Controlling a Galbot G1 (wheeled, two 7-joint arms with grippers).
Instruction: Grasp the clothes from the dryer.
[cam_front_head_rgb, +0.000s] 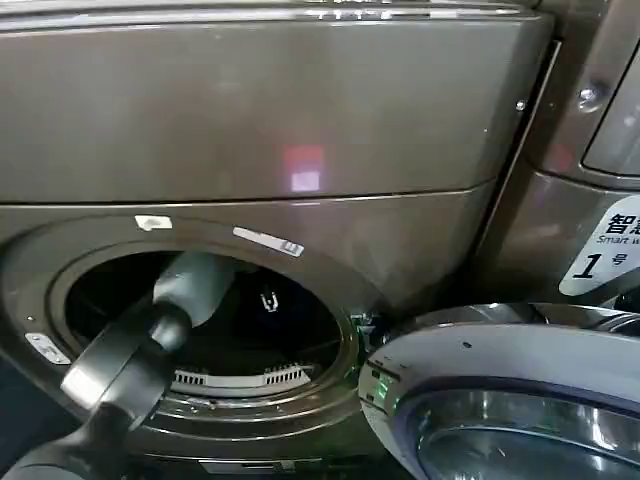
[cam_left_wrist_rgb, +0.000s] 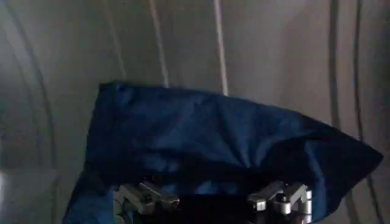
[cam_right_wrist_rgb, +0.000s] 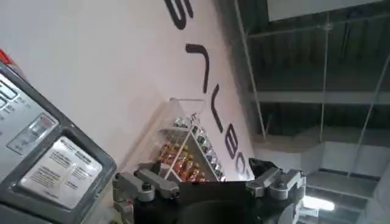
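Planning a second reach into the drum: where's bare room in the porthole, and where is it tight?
In the head view, the left arm fills the lower-left of the dryer's porthole. Free gap: upper right of the opening, between the arm and the bronze ring. Inside, the blue clothes crowd the space ahead of the left gripper, jaws open; bare drum wall lies beyond.

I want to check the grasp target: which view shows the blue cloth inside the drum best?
The left wrist view: the crumpled dark blue cloth lies on the drum wall just beyond the open left pincer. The head view gives the bronze-grey dryer with the left arm reaching into its dark porthole. The right wrist view faces a wall.
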